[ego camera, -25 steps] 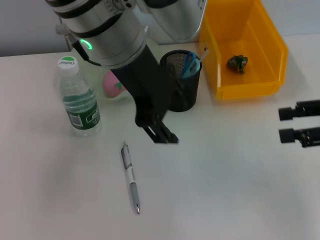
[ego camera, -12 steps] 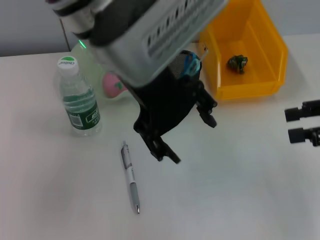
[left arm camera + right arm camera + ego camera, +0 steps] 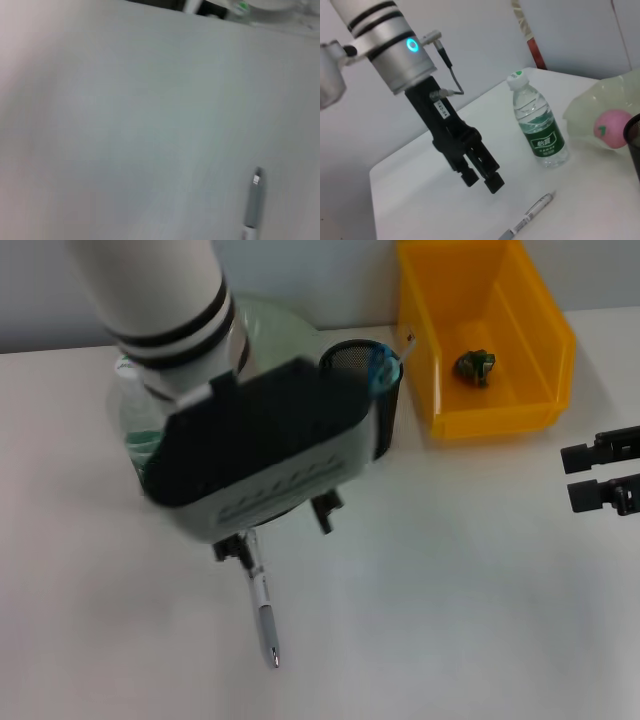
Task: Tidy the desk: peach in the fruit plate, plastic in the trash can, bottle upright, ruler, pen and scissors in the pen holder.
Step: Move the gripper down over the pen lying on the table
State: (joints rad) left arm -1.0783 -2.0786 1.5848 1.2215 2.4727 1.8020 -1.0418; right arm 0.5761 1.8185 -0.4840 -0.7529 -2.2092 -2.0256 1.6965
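Overhead: white surface (image 3: pixel 450 590); orange plastic bin (image 3: pixel 485 330) holding crumpled green scrap (image 3: pixel 475 366); clear green-labelled water bottle (image 3: pixel 539 120) upright; left gripper (image 3: pixel 481 175), fingers wide apart, above silver pen (image 3: pixel 262 600); right gripper (image 3: pixel 575 476) parked, fingers apart.

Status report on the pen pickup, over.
Left gripper open, above the pen. Pen flat on desk. Right gripper parked at the right edge. Nothing in the way.
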